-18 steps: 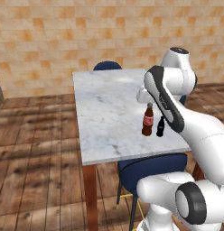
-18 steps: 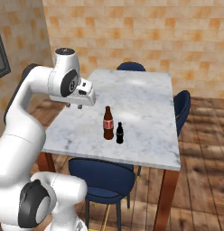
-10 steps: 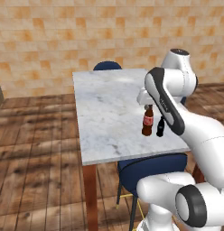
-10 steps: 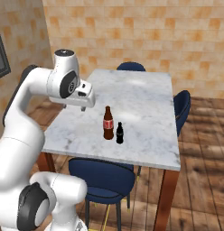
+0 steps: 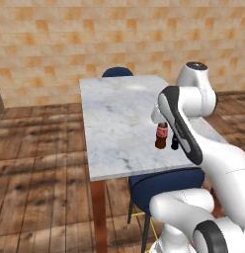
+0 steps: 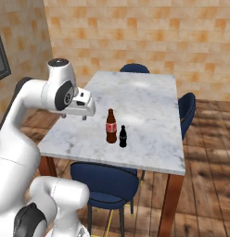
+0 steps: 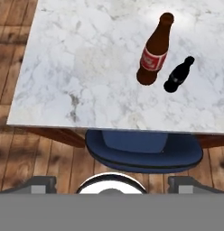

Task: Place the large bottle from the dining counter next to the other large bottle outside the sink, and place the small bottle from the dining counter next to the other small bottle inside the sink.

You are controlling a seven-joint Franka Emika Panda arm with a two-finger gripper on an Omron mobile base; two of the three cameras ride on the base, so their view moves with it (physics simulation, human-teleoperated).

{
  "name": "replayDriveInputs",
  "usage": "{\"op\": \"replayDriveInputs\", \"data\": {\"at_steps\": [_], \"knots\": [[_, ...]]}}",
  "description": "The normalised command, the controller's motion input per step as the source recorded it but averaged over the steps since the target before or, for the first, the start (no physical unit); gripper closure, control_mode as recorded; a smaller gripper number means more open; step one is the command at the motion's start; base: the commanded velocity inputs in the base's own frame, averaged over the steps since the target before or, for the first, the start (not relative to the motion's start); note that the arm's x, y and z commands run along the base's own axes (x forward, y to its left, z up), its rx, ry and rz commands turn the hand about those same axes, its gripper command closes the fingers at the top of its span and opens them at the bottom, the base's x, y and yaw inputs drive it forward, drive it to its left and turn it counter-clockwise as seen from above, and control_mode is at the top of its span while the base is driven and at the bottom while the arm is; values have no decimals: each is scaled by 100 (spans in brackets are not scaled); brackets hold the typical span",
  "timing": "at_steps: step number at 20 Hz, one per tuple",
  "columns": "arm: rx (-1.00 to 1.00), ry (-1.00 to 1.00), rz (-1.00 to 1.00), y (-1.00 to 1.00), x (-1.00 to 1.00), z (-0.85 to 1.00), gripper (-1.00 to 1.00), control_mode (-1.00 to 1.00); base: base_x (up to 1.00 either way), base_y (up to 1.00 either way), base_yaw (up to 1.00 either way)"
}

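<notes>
The large bottle, brown with a red label, stands upright near the front edge of the dining counter. Touching distance to its right stands the small bottle, short and all black. My gripper hovers above the counter's left front part, open, well left of both bottles and holding nothing. In the hand view the large bottle and small bottle sit upper right, and the fingertips are spread wide. My arm partly hides the small bottle beside the large bottle. The sink and the other bottles are out of view.
A blue chair is tucked under the counter's front edge below the bottles, seen too as the chair. More blue chairs stand at the far end and right side. Wooden floor surrounds the counter; a tiled wall lies behind.
The fingers have spread apart from nearly shut to wide. The arm has moved a little; both bottles stay where they were.
</notes>
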Motion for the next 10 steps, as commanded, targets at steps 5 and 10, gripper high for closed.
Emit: {"op": "replayDriveInputs", "data": {"at_steps": [5,10], "knots": [[-1,-13,0,0,-13,-4,-100,-100,0,0,0],[0,-14,0,-3,-4,0,-100,-100,0,0,0]]}}
